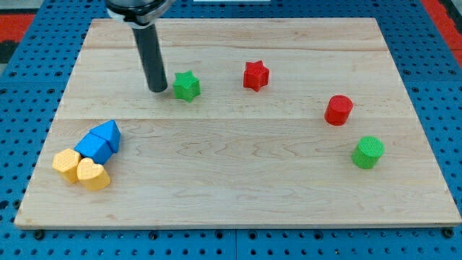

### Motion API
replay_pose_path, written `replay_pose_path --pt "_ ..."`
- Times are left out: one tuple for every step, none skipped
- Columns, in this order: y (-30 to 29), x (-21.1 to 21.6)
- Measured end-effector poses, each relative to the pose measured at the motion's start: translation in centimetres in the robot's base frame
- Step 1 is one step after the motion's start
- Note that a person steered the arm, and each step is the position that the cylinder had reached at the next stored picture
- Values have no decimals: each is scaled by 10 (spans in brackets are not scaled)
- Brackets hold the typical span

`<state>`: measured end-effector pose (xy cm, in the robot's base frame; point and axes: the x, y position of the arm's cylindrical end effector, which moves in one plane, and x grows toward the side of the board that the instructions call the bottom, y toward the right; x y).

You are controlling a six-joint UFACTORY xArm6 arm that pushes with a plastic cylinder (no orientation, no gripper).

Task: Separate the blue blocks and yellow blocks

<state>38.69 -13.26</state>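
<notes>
Two blue blocks sit at the view's lower left: a blue triangle (108, 133) and a blue cube-like block (93, 146) touching it. Two yellow blocks touch them just below: a yellow hexagon-like block (66, 165) and a yellow heart (93, 175). My tip (158, 89) rests on the board in the upper left part, just left of a green star (186, 86), well above and to the right of the blue and yellow cluster.
A red star (255, 75) lies at the top centre. A red cylinder (338, 110) and a green cylinder (368, 152) lie at the view's right. The wooden board (238, 195) rests on a blue pegboard.
</notes>
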Motion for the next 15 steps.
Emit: replay_pose_path --pt "40 11" --pt "42 0" --pt "12 10" --pt "-91 17" --pt "-170 79" --pt "-169 143" --pt "-134 168" --pt "-130 172" --pt "-104 172" --pt "-72 168" --pt "-63 161" --pt "-123 161" --pt "-145 127" --pt "-119 91" --pt "-64 86"
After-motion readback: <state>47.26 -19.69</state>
